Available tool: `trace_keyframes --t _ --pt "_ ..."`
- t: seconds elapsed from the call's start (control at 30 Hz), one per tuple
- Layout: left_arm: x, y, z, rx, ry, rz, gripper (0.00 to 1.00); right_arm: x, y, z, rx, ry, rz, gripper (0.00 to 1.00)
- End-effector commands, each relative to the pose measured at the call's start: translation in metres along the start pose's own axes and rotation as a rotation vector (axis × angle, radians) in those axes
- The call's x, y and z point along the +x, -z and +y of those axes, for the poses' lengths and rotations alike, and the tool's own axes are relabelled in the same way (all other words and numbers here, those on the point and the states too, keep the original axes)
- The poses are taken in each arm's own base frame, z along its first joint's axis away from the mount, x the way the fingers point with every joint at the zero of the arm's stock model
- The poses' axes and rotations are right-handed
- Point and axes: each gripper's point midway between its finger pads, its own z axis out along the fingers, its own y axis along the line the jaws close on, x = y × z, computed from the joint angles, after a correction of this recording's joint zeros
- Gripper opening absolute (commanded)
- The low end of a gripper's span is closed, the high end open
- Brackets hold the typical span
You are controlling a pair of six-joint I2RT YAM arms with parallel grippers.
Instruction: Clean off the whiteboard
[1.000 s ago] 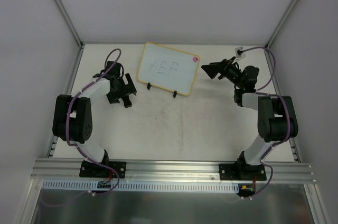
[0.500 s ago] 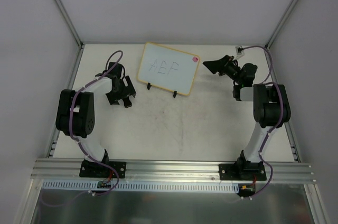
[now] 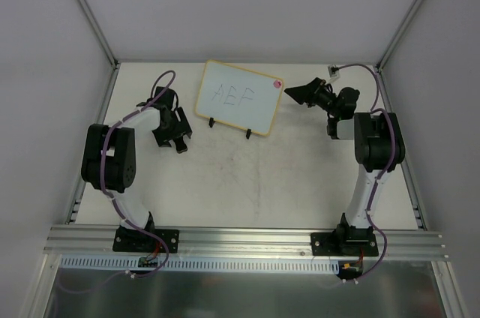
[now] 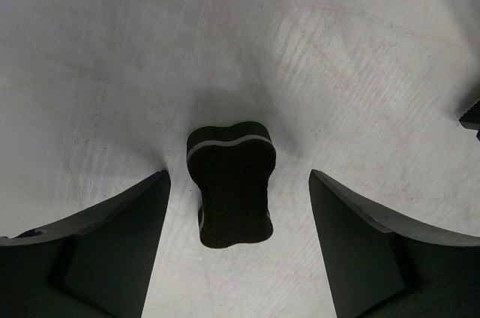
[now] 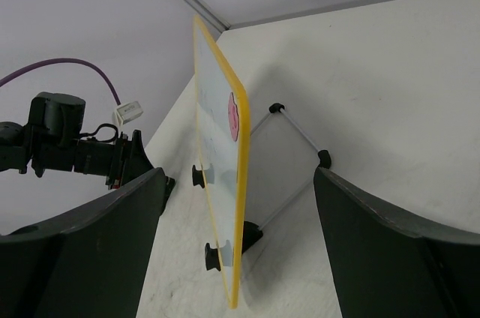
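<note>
Whiteboard (image 3: 238, 98): stands propped on two small black feet (image 3: 213, 123) at the back middle of the worktop (image 3: 255, 183). It has a yellow rounded frame and a pink dot (image 3: 277, 84) at its upper right corner.
Writing (image 3: 232, 94): faint grey letters, possibly "ABF"; too thin to read for sure.
Prop: a thin wire stand (image 5: 300, 134) braces the board from behind, as seen from the right wrist.
Right claw (image 3: 294, 93): released, its jaws spread wide. It sits just beside the board's dotted edge, apart from it.
Left claw (image 4: 238, 177): released, low over the worktop left of the board. Its fingers flank a small black eraser (image 4: 231, 183), with a gap on each side.
Worktop surface: off-white, matte, with faint scuffs and streaks.
Room: plain pale walls, with metal posts (image 3: 86, 10) running up from the back corners. An aluminium rail (image 3: 247, 239) at the near edge carries both arm bases.
Cables: purple, looping along each arm.
</note>
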Motion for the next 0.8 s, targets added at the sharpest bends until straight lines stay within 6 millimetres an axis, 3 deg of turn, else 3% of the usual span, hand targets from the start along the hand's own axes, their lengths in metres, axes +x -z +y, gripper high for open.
trace_keyframes --t 0.0,0.23,0.57,0.77 --pt "0.002 -0.002 -0.002 -0.014 -0.035 0.015 0.75 -0.029 -0.012 0.041 -0.186 0.211 -0.08 0.84" --pt "0.006 -0.001 -0.001 -0.018 -0.044 0.022 0.67 -0.028 -0.024 0.042 -0.226 0.199 -0.054 0.81" --pt "0.008 0.001 -0.002 -0.016 -0.055 0.023 0.66 -0.022 -0.046 0.047 -0.311 0.164 0.01 0.67" --pt "0.007 0.005 -0.004 -0.01 -0.059 0.02 0.65 -0.014 -0.052 0.046 -0.319 0.152 0.025 0.63"
